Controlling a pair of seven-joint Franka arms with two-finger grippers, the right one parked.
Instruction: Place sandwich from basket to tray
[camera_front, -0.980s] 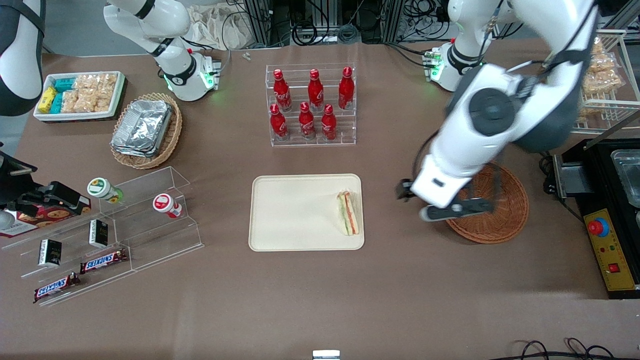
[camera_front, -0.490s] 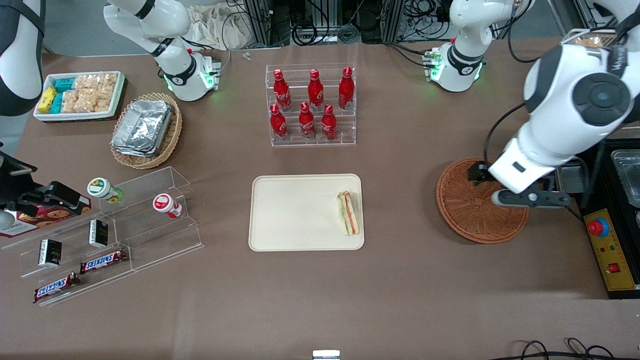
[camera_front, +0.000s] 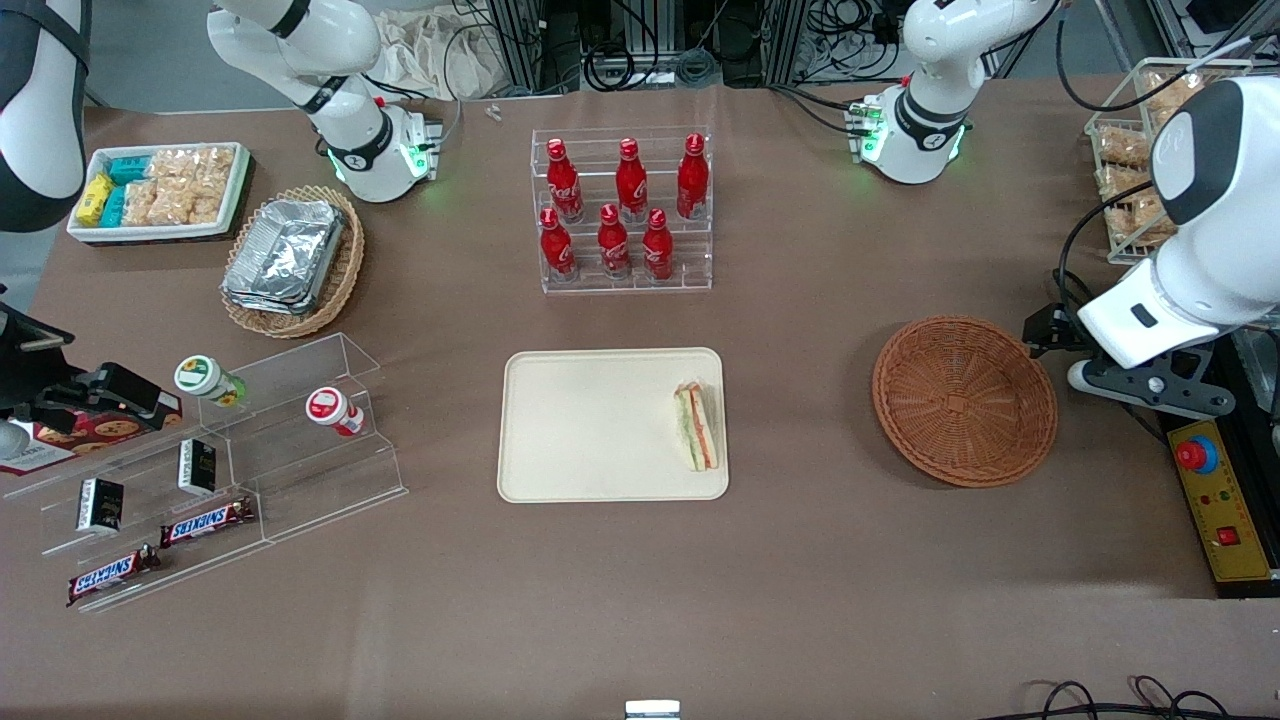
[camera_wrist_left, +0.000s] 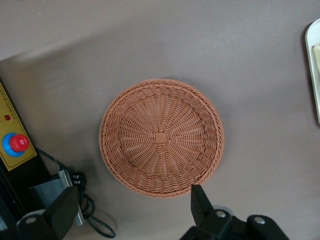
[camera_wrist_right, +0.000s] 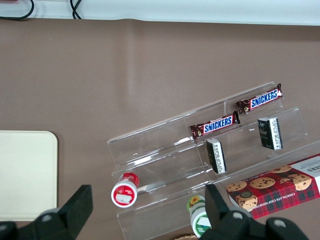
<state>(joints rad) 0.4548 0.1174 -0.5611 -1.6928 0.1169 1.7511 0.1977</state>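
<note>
The sandwich (camera_front: 696, 427) is lying flat on the tray (camera_front: 590, 425), close to the tray edge that faces the basket (camera_front: 964, 400), and it is keeping the same position across the last second. The basket is standing empty on the table (camera_front: 780, 580) — its woven floor is fully exposed in both the front and left wrist views.

The change is in the arm. One second ago the gripper (camera_front: 1140, 385) was hanging between tray and basket, over the basket's rim; it is now clearing the basket altogether and hovering beside it, toward the working arm's end of the table, near the yellow control box (camera_front: 1222, 500) with its red stop button (camera_front: 1195, 455). In the left wrist view the fingers (camera_wrist_left: 200, 202) are standing spread apart with nothing between them, the basket (camera_wrist_left: 161, 137) showing in the gap.

Judgement: the transfer appears complete — the sandwich is resting inside the tray rim, released, and the arm is retracting. No further grasp seems required; the remaining motion is likely only a return to rest.
</note>
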